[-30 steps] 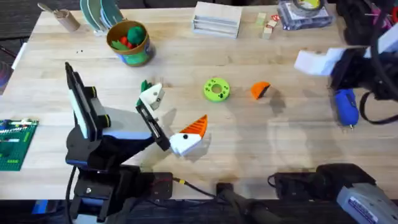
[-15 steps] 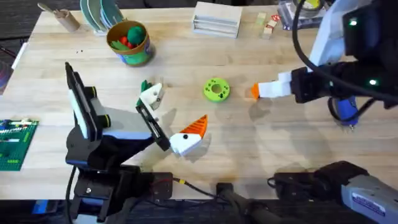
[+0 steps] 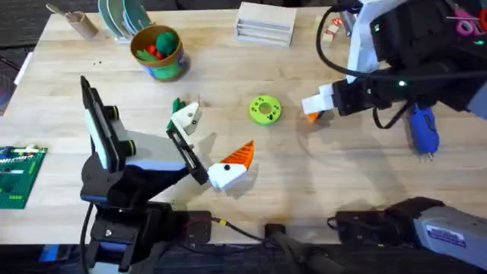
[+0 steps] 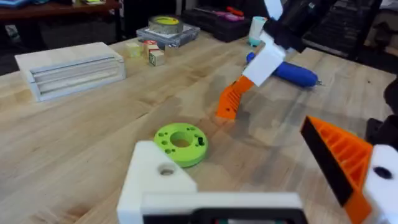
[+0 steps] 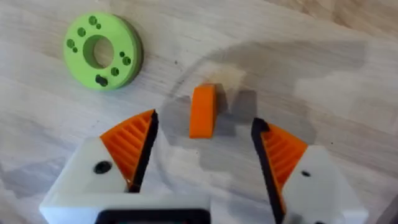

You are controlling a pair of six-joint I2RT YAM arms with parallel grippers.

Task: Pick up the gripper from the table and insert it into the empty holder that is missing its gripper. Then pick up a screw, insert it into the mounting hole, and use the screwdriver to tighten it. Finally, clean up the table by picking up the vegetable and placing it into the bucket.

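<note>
The orange gripper lies flat on the table, just right of a lime disc. My right gripper hovers open over it, one orange pad on each side, not touching; the overhead view has that gripper covering most of the piece. My left gripper rests open mid-table. Its far white block, the holder, has no pad, while the near block carries an orange one. The vegetable lies behind the holder. The blue screwdriver lies at right. The bucket stands at back left. The screw stands in a hole of the lime disc.
A tan paper cup and stacked plates sit at the back left. A white box and small blocks line the far edge. A green brick plate lies at the left edge.
My right arm swung in from the right edge, moved left and came down over the orange gripper. The left arm and the other objects stayed put.
</note>
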